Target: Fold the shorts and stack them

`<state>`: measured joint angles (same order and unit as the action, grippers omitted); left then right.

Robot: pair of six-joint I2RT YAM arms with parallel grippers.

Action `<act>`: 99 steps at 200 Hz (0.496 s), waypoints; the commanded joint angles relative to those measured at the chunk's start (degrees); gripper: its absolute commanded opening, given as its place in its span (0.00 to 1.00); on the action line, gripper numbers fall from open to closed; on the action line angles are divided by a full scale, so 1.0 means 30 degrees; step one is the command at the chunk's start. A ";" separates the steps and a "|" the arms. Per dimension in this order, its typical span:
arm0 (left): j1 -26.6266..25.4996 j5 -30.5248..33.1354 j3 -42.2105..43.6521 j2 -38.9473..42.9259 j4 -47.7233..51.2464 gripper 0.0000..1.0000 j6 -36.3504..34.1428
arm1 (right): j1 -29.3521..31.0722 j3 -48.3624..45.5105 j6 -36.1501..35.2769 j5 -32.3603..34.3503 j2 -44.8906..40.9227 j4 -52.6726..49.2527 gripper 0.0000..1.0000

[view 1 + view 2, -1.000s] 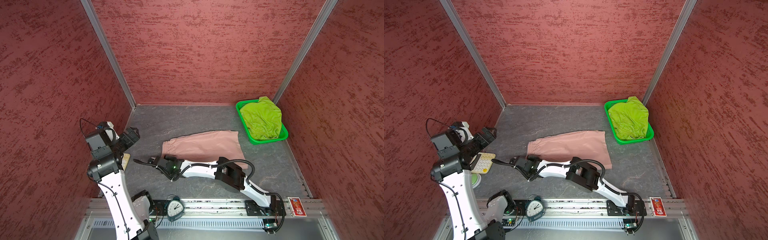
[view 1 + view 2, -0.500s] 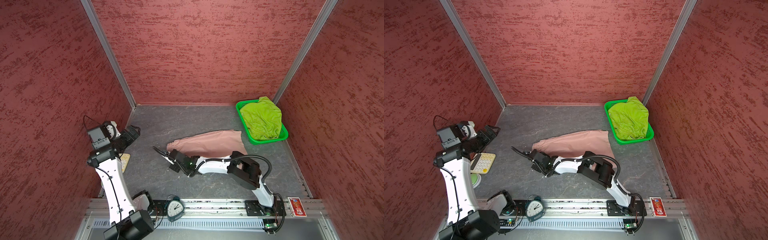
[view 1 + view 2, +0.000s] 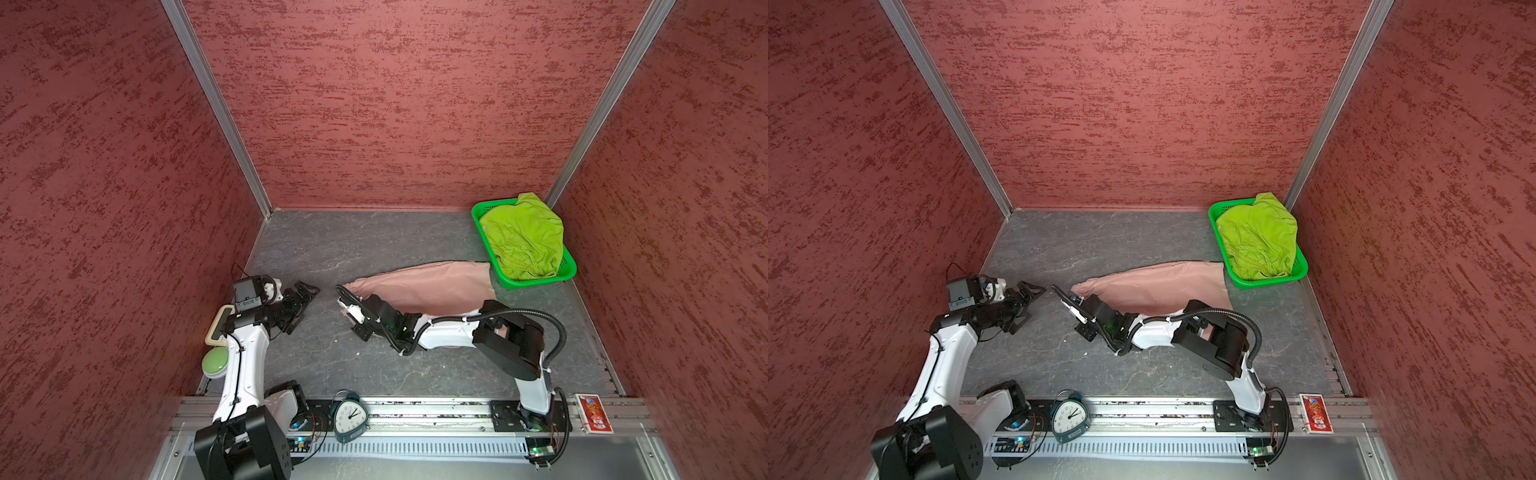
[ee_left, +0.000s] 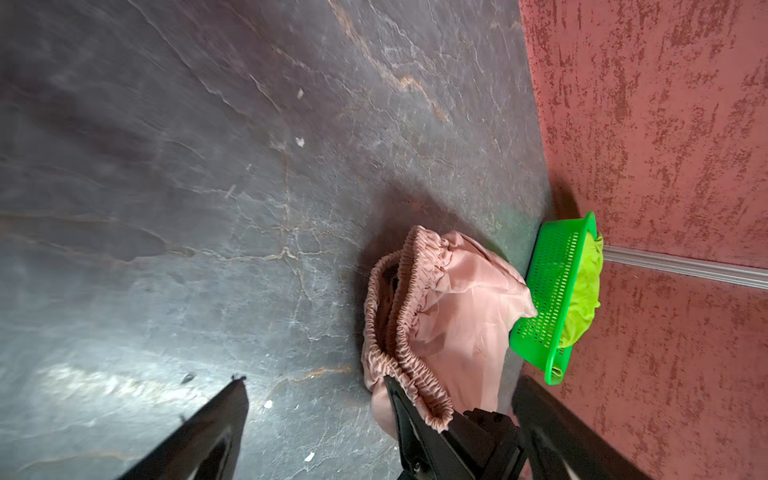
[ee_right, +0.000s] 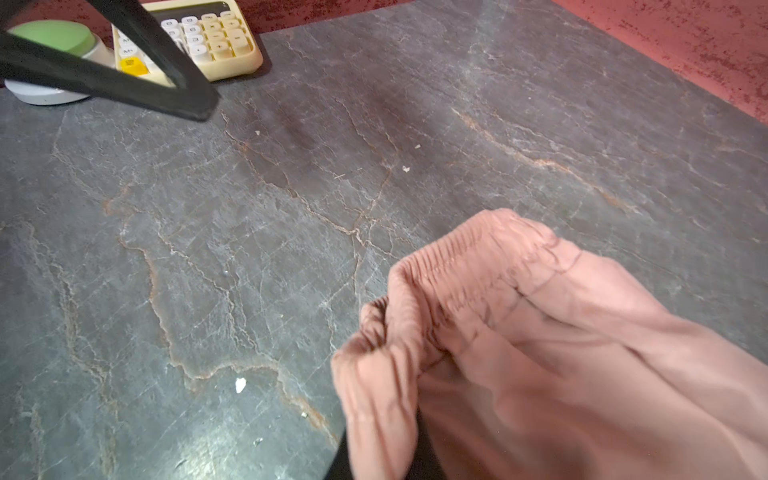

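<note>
The dusty pink shorts (image 3: 428,284) (image 3: 1163,286) lie across the middle of the table, and their gathered waistband end (image 4: 419,282) is raised and bunched. My right gripper (image 3: 347,302) (image 3: 1074,302) is shut on that waistband. In the right wrist view the cloth (image 5: 540,353) hides its jaws (image 5: 399,453). My left gripper (image 3: 305,308) (image 3: 1032,307) (image 4: 380,384) stands wide open just left of the waistband, apart from it and holding nothing. The lime green shorts (image 3: 523,237) (image 3: 1258,241) lie crumpled in the green basket (image 3: 536,282) (image 3: 1266,282) at the back right corner.
A cream calculator (image 5: 216,41) and a round green-topped button (image 3: 215,361) sit by the left wall behind my left arm. An alarm clock (image 3: 351,417) and a red card box (image 3: 594,413) stand on the front rail. Red walls close three sides.
My right gripper moved right to the waistband, shut on it and lifted it, bunching the pink shorts narrower. My left gripper swung from the left wall toward the waistband and stayed open.
</note>
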<state>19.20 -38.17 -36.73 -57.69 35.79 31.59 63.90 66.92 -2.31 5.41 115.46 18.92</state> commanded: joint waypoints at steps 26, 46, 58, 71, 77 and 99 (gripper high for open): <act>-0.2582 -0.1374 0.1991 -0.2736 -0.6665 0.99 0.3188 | -0.0015 0.0171 -0.0110 -0.1276 -0.0294 0.2122 0.00; -0.3231 -0.0881 0.2107 -0.3706 -0.7310 0.99 0.3081 | -0.0030 0.0279 -0.0169 -0.1466 -0.0261 0.2190 0.00; -0.3234 -0.0919 0.2187 -0.3982 -0.7938 0.99 0.3072 | -0.0030 0.0363 -0.0169 -0.1563 -0.0225 0.2168 0.00; -0.3241 -0.0928 0.2209 -0.4168 -0.8599 0.99 0.3254 | -0.0030 0.0327 -0.0126 -0.1728 -0.0218 0.2232 0.00; -0.3318 -0.1021 0.2180 -0.4310 -0.8849 0.99 0.3255 | -0.0030 0.0312 -0.0084 -0.1807 -0.0196 0.2262 0.00; -0.3609 -0.1517 0.2143 -0.4998 -0.9561 0.99 0.3416 | -0.0030 0.0256 -0.0052 -0.1900 -0.0170 0.2475 0.00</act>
<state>9.39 -40.77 -29.95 -71.09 12.80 40.75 63.88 66.92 -2.33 1.56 115.46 22.59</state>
